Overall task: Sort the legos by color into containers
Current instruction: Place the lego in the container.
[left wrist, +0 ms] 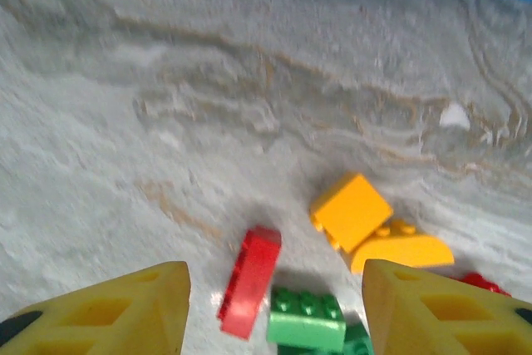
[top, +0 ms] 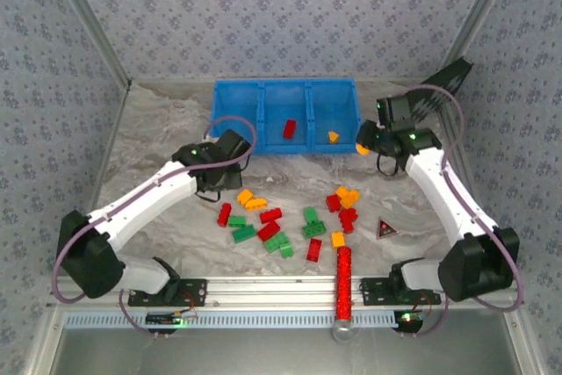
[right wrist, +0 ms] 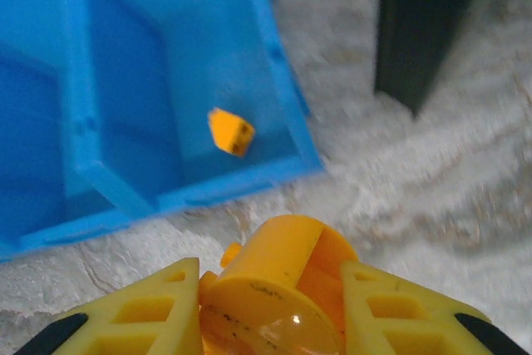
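Claw, right [right wrist: 270,309]: clamped on round orange piece [right wrist: 278,276], just off near right corner of blue bin [right wrist: 287,114]; probably poised for a drop beside orange brick [right wrist: 230,131] lying in right compartment.
Claw, left [left wrist: 274,309]: jaws apart, gripping nothing, hanging over red brick [left wrist: 249,280] and green brick [left wrist: 306,318]; seemingly lined up for a pick.
Bin middle: sorted red brick [top: 289,129] inside, colours kept in separate compartments.
Loose bricks [top: 290,221]: scattered between arms, well apart from bin; most sorting not yet done.
Black panel [right wrist: 424,22]: upright beyond bin's right end.
Surface: grey marbled tabletop [top: 158,138], flat and matte.
Room: patterned wallpaper panels [top: 281,6] on three sides.
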Robot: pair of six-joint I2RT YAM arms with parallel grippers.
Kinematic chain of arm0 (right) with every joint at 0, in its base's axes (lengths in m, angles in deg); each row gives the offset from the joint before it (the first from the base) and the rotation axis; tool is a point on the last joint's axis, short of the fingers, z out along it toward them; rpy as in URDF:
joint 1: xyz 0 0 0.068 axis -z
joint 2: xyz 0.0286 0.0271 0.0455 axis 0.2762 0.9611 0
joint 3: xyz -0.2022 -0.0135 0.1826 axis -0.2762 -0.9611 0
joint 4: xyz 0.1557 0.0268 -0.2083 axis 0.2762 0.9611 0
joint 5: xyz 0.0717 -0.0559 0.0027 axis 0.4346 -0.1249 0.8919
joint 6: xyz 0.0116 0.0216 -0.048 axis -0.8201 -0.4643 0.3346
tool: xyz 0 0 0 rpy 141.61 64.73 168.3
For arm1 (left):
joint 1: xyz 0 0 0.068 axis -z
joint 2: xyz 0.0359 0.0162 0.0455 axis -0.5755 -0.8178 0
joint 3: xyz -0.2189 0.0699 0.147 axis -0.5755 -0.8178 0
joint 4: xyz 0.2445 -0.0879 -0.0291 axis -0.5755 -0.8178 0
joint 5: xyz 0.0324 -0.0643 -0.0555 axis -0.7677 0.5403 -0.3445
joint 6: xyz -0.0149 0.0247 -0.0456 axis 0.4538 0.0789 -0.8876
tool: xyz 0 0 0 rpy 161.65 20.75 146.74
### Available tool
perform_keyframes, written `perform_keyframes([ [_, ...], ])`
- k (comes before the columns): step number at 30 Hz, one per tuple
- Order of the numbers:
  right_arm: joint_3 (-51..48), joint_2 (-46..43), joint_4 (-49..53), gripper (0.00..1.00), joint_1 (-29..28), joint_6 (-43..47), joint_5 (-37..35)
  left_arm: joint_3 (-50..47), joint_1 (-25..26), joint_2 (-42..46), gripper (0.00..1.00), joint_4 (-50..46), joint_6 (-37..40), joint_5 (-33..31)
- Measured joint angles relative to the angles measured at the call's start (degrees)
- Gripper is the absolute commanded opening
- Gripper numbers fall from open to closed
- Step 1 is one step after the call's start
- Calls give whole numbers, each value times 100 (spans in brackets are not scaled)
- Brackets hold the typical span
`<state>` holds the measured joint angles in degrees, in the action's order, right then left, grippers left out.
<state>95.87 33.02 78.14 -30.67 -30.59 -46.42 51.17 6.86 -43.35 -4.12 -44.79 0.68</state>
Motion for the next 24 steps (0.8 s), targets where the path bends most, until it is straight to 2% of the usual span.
perform_keyframes([
  [5, 1036, 824, -308, 36, -361, 802, -199, -634, 190, 341, 56, -44, -1032, 435],
  [10, 1639, 1652, -557, 36, -562, 1377, -271, -1047, 361, 640, 55, -44, -1974, 638],
  [17, 2210, 2717, -723, 36, -568, 1814, -273, -1543, 682, 898, 55, 111, -3088, 761],
  [24, 2712, 3604, -863, 36, -509, 2028, -251, -1947, 785, 990, 55, 251, -3816, 804],
])
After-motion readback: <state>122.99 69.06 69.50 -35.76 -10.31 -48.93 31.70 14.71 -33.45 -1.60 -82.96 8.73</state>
